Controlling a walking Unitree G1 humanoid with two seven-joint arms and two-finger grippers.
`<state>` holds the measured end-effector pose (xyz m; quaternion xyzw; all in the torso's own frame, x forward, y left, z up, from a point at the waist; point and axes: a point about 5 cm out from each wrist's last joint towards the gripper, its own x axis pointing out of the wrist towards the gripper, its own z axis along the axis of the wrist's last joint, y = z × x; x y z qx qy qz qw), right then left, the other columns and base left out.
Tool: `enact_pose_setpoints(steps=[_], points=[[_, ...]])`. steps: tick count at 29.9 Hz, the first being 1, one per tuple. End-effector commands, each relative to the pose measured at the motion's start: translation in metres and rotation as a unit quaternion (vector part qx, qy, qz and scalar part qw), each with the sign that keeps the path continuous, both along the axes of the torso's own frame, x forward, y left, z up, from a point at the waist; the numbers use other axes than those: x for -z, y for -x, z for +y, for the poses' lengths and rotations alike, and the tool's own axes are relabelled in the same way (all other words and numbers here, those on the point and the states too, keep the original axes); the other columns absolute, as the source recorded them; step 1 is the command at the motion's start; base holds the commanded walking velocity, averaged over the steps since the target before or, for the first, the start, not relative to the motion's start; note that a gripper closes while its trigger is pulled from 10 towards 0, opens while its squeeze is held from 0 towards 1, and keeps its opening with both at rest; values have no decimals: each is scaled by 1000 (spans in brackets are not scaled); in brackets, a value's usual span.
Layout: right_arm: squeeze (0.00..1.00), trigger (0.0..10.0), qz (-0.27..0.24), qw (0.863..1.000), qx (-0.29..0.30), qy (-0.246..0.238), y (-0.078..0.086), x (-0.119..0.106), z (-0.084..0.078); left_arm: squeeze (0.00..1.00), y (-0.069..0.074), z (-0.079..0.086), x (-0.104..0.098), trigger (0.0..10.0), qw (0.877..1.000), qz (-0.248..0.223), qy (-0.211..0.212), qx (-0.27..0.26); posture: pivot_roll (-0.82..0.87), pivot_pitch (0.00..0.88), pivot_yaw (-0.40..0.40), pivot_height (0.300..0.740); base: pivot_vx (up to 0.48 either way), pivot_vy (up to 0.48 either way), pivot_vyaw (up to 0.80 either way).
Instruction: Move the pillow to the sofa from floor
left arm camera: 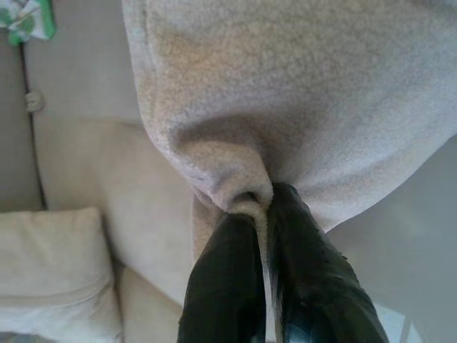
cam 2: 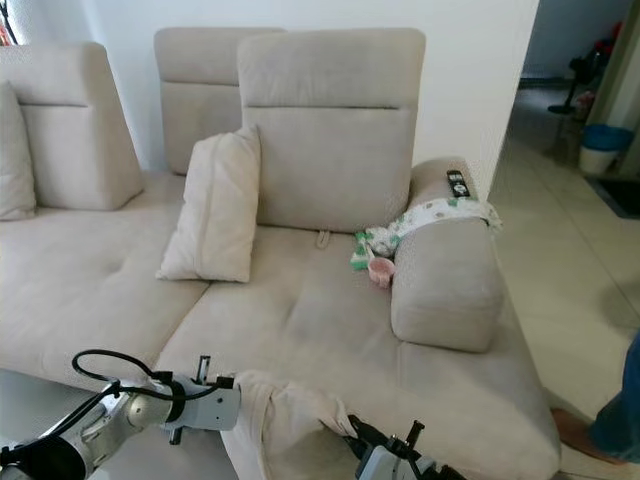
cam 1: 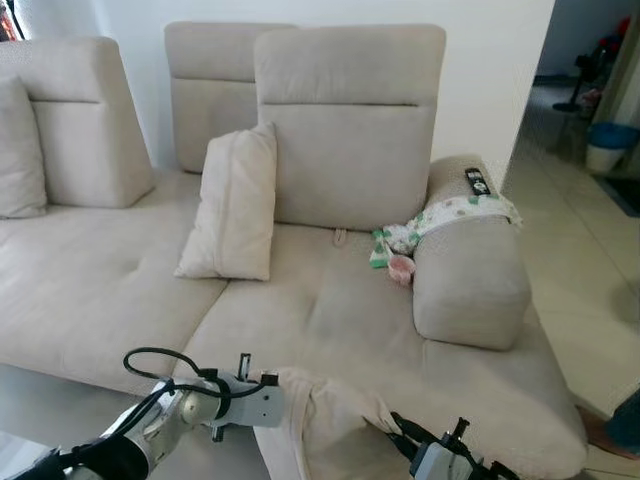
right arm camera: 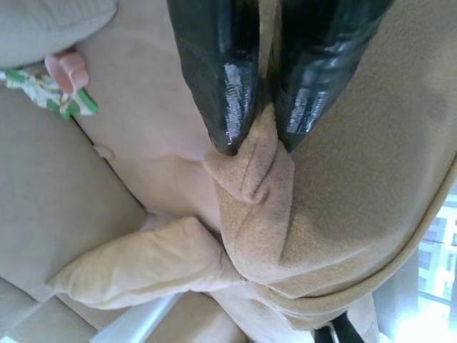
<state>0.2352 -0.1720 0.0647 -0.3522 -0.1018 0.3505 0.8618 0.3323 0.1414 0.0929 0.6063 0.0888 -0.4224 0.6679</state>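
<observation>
While both arms reach forward at the lower edge of the left eye view, the pillow point(cam 1: 320, 425) hangs between them, just in front of the sofa point(cam 1: 330, 320) seat edge and lifted to about seat height. Left end effector point(cam 1: 275, 392) grips its upper left corner; right end effector point(cam 1: 392, 422) grips the upper right corner. Judgement: a two-corner hold keeps the soft pillow spread out so it can be swung onto the cushion. A second cushion point(cam 1: 232, 205) leans upright against the backrest. A patterned cloth point(cam 1: 445, 215) drapes over the armrest point(cam 1: 470, 265), with a remote control point(cam 1: 477, 182) on top and a small pink object point(cam 1: 401, 268) beside it.

Right eye view: same layout. A person's foot point(cam 2: 572, 430) stands on the tiled floor point(cam 2: 570, 250) to the right, near the sofa corner.

Left wrist view: the black fingers point(left arm camera: 228, 279) are pressed together on a pinched fold of pillow fabric; the body of the pillow bulges beyond them.

Right wrist view: fingers point(right arm camera: 214, 78) clamped on a bunched corner, fabric creased and twisted under the load. Judgement: lift done, placement onto the seat remains; a pinch on loose fabric could slip.
</observation>
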Motion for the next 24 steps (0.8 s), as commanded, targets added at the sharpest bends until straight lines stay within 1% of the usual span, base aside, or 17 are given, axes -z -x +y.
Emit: enact_pose_setpoints(steps=[1,7,17,22,24], points=[[0,10000,-22,999,-15,-22,0,-11,8,0,-1,-3,-4,10000,1000,-10,-8,14,19,0,46,635,0,0,0],[0,10000,-24,999,-16,-29,1,-15,10,0,1,-8,-2,10000,1000,-7,-4,20,14,0,44,650,0,0,0],[0,10000,-25,999,-11,-39,1,-22,10,0,2,-15,0,10000,1000,-5,4,26,5,0,33,690,0,0,0],[0,10000,-22,998,1,-56,1,-25,10,0,3,-17,1,10000,1000,-4,7,28,2,0,30,690,0,0,0],[0,10000,-26,998,4,-53,0,-27,11,0,3,-19,1,10000,1000,-4,9,28,0,0,30,690,0,0,0]])
